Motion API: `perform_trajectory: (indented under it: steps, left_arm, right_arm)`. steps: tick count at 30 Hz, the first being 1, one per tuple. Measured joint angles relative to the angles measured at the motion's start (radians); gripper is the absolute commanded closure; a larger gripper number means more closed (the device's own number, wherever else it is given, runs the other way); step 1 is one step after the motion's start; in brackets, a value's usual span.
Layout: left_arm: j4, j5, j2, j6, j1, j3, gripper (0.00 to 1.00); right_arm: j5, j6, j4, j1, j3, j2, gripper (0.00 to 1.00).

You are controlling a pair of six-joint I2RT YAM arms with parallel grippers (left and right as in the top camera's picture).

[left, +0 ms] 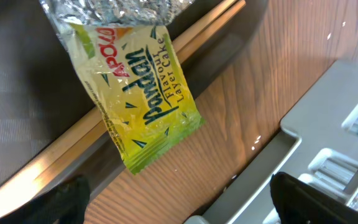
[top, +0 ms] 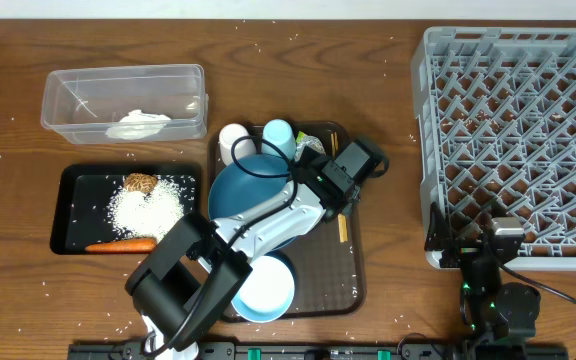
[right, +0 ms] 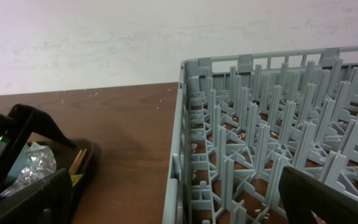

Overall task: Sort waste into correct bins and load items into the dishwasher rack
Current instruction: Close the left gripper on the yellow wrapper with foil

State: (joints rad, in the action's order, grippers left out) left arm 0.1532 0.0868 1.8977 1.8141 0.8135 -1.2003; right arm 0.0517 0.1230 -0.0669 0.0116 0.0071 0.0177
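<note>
My left gripper (top: 360, 160) (left: 176, 193) is open and empty, hovering over the right edge of the brown tray. Just ahead of it lies the yellow-green packet (left: 138, 93) (top: 311, 150), resting across the wooden chopsticks (left: 204, 30) (top: 343, 227), with the crumpled foil ball (left: 117, 9) at its top end. On the tray stand the dark-blue dish (top: 243, 190), white cup (top: 233, 140), light-blue cup (top: 278, 132) and white bowl (top: 265, 290). My right gripper (top: 468, 240) (right: 173, 186) is open and empty at the near left corner of the grey dishwasher rack (top: 518, 60) (right: 194, 68).
The clear tub (top: 68, 85) at the back left holds the white tissue (top: 143, 122). The black tray (top: 68, 205) holds rice (top: 148, 208), the brown lump (top: 140, 183) and the carrot (top: 120, 244). The brown serving tray (top: 353, 290) sits centre. Rice grains are scattered on the table.
</note>
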Motion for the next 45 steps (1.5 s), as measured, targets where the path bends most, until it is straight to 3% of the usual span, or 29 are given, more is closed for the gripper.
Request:
perform_trajectory:
  steps: [10, 17, 27, 45]
  left_arm:
    - [-0.001, 0.008, 0.038, 0.019, 0.000, 0.000, 0.16]
    - [-0.005, 0.019, 0.039, 0.023, 0.000, 0.000, 0.32]
    - [-0.005, 0.025, 0.039, 0.023, 0.000, 0.000, 0.41]
    - [-0.005, 0.025, 0.061, 0.023, 0.000, 0.000, 0.41]
  right_arm:
    - [0.000, 0.000, 0.000, 0.000, 0.000, 0.000, 0.01]
    - [0.000, 0.000, 0.000, 0.000, 0.000, 0.000, 0.01]
    - [0.000, 0.000, 0.000, 0.000, 0.000, 0.000, 0.01]
    - [0.000, 0.000, 0.000, 0.000, 0.000, 0.000, 0.01]
